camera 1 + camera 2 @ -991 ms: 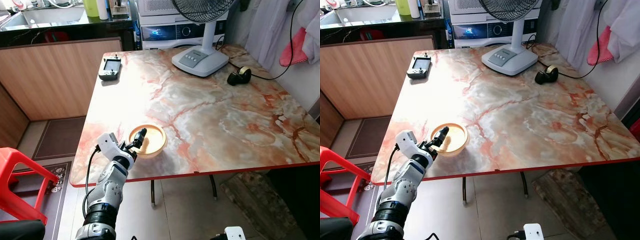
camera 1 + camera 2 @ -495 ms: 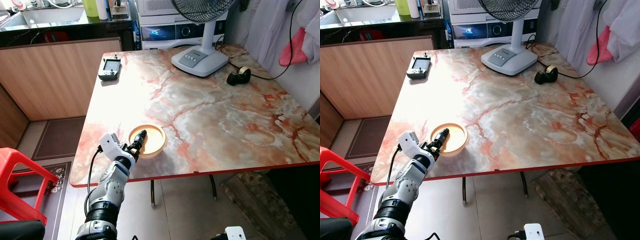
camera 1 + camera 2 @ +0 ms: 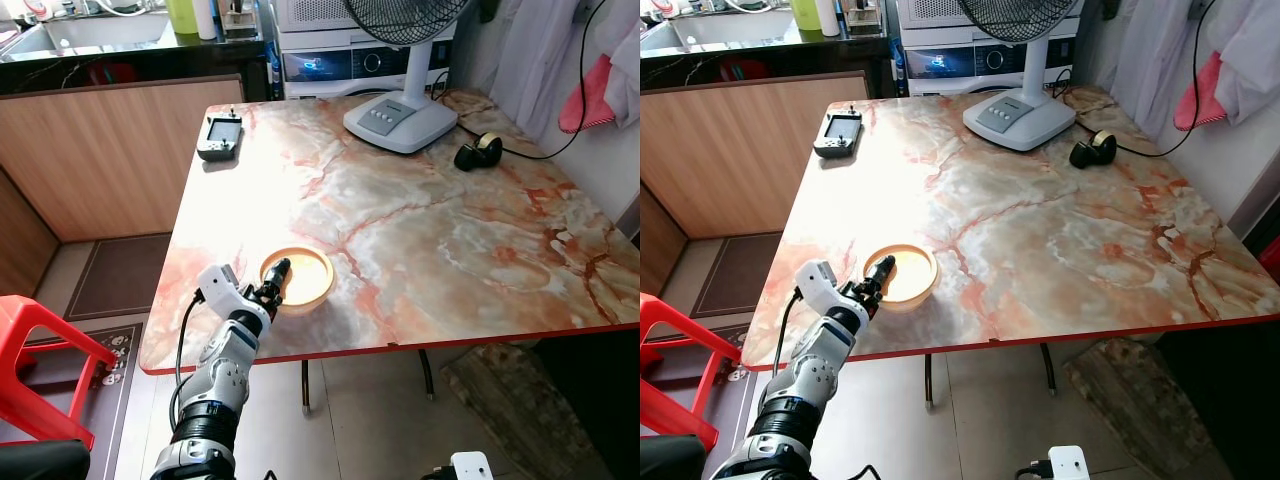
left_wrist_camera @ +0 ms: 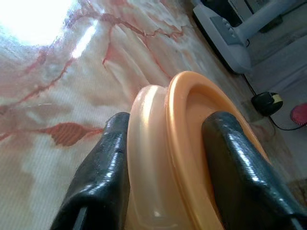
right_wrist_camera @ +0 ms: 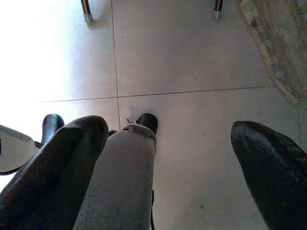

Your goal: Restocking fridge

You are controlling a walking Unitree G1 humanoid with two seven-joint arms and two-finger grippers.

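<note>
Orange bowl (image 3: pixel 297 279) is at the marble-patterned table (image 3: pixel 430 230), near its front left edge, and the left gripper (image 3: pixel 271 283) is closing on the near rim: in the left wrist view one black finger (image 4: pixel 98 177) is lying against the outer wall and the other inside the lip, so the grasp is appearing firm. The bowl is looking empty, though the inside is partly hidden by the fingers, and whether it is resting flat or just lifting cannot be told. Progress is judged early: the item is being gripped at the table, no fridge is being seen, and the carry and the placing inside are both remaining. The right gripper (image 5: pixel 168 167) is hanging idle over the tiled floor (image 5: pixel 192 52) with its fingers spread wide and nothing between them. Around the work, a white fan base (image 3: pixel 400 118) is standing at the far side of the table, a black tape roll (image 3: pixel 479 150) with a cable is lying near it, and a small handheld device (image 3: pixel 220 136) is resting at the far left corner, all well apart from the bowl. A red plastic stool (image 3: pixel 45 365) is standing on the floor to the robot's left and could be obstructing a turn that way.
</note>
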